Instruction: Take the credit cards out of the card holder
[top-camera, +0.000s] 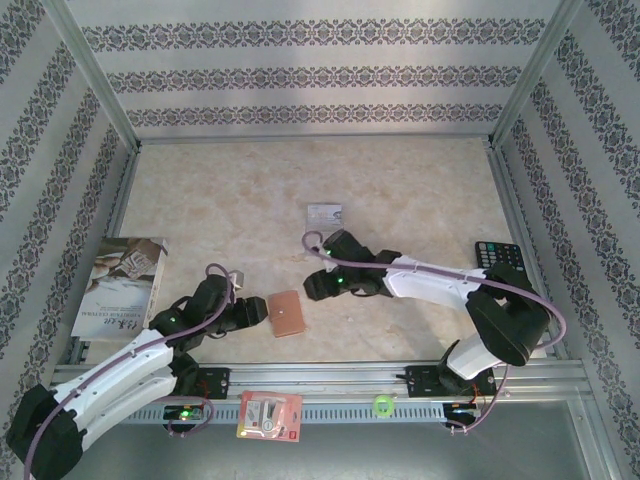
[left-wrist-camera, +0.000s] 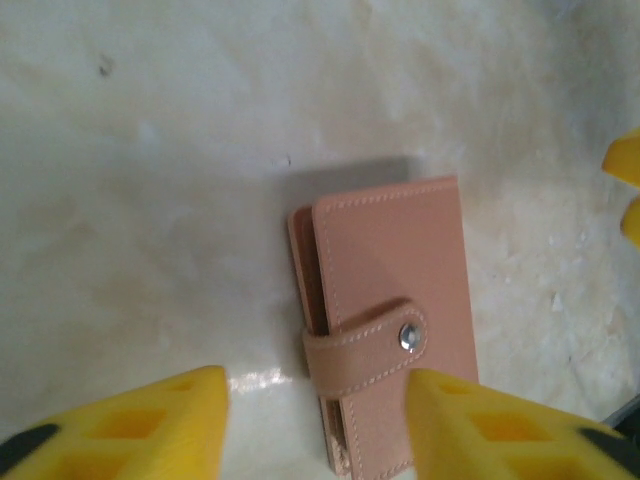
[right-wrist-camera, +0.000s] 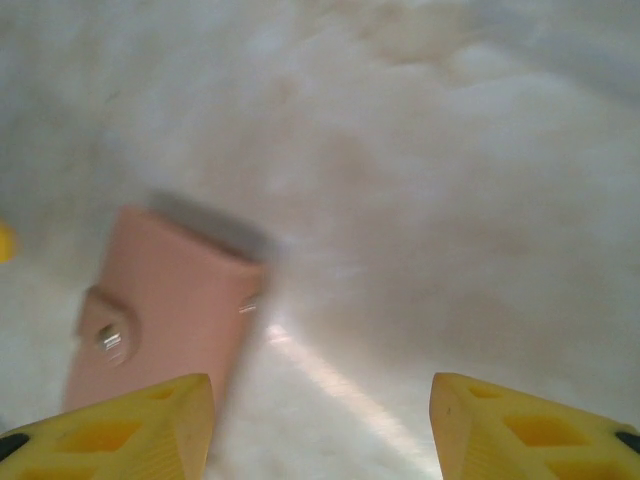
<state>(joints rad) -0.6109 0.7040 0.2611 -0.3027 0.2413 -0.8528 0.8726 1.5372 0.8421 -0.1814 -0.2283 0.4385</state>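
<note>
While both grippers hang low over the table with nothing in their grasp, you have the left gripper spread wide, its yellow fingers standing to either side of the near end of the card holder. Your left wrist view shows the right-hand finger overlapping the holder's corner, though you cannot tell whether it touches. The holder lies flat and closed, its strap snapped over the middle of its long left side, and its long axis runs straight away from the fingers, leaning slightly. Your right gripper is open a little wider, and in its blurred wrist view the holder sits off to the left, above the left-hand finger rather than between the two. From the top camera, the holder rests between the left gripper and the right gripper, long axis running near to far with the far end tipped a little left. Beyond the right gripper one credit card lies flat on the table, well apart from the holder.
</note>
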